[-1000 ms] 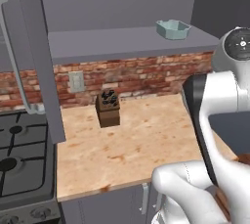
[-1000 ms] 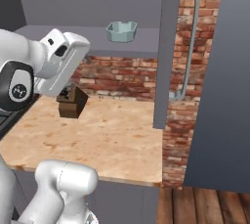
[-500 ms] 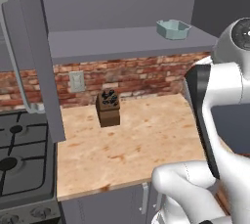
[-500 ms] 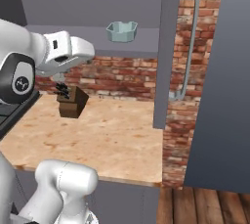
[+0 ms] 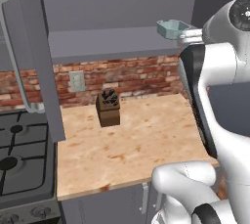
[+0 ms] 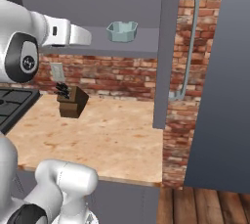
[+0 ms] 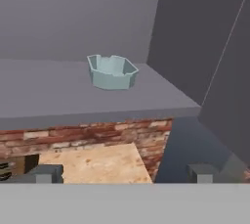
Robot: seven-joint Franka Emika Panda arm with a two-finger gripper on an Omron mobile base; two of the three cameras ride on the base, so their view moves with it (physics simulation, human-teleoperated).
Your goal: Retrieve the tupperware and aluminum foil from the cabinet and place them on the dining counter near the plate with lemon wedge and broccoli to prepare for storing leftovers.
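The tupperware (image 7: 112, 72), a pale grey-teal tub, stands upright on the grey shelf (image 7: 58, 96) of the open cabinet, near the shelf's right end (image 5: 173, 27) (image 6: 121, 31). My gripper (image 7: 124, 173) is open and empty, level with the shelf's front edge and short of the tub. In the right base view my hand reaches in from the left, well apart from the tub. Nothing else stands on the visible shelf. The aluminum foil, dining counter, plate, lemon wedge and broccoli are out of view.
Below the shelf lies a wood worktop (image 5: 132, 145) with a dark knife block (image 5: 108, 108) against a brick wall. A stove (image 5: 14, 154) sits to its left. Open cabinet doors (image 5: 39, 56) (image 6: 166, 47) with bar handles (image 5: 12, 47) flank the opening.
My hand has risen and reached forward to shelf height, toward the tupperware. The gripper has stayed open and the tub has not moved.
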